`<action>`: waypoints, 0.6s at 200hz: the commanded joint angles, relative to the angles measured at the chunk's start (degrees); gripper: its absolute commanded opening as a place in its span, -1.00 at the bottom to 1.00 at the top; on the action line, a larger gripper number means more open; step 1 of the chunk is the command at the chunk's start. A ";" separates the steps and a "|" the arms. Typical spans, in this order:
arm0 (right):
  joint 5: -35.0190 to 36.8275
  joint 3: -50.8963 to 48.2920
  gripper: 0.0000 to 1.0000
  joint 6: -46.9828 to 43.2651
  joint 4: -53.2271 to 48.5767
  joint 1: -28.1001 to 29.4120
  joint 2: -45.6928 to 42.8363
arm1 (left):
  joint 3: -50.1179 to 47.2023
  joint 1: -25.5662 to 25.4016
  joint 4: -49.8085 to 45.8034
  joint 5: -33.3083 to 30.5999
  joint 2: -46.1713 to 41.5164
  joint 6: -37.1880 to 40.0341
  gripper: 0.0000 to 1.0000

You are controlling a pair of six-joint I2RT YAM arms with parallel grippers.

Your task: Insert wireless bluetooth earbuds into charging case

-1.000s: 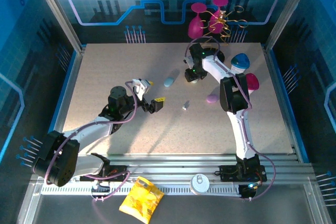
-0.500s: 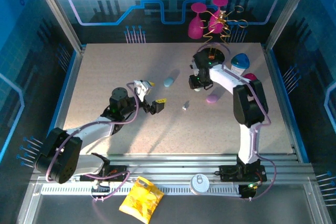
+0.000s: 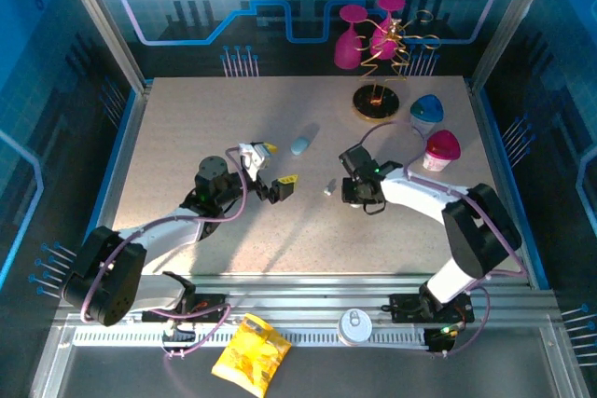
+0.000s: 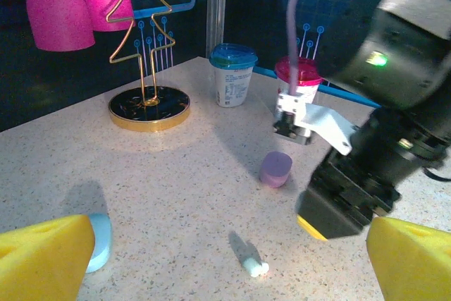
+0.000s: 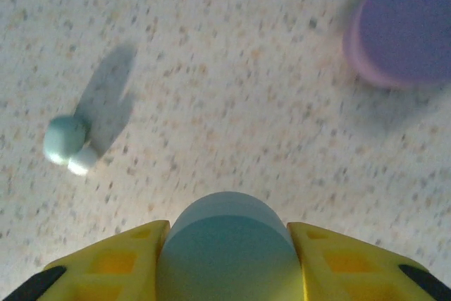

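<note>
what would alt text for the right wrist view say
The right gripper holds a pale blue-green rounded object between its yellow fingers at the bottom edge, above a speckled beige tabletop. A tiny pale blue-green earbud with a white tip lies at left, and a blurred purple rounded case sits at upper right.

A gold wire tree [image 3: 376, 102] on a dark round base stands at the far side of the table [image 3: 187, 128], two pink cones [image 3: 347, 48] behind it. To its right stand a blue-lidded cup [image 3: 427, 111] and a pink-lidded cup [image 3: 441, 148].

warm light on the table [image 3: 187, 128], dim blue surround, soft shadows, blurred close-ups.
</note>
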 commanded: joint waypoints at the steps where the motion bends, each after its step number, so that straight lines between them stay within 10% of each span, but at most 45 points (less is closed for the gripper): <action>1: 2.91 -3.36 -0.21 7.12 0.49 2.62 -1.84 | 1.24 -0.51 2.02 0.22 1.70 0.66 0.99; 120: -2.84 3.95 0.24 2.00 -6.59 0.86 7.74 | 1.94 -0.81 -0.05 0.30 1.20 1.02 0.99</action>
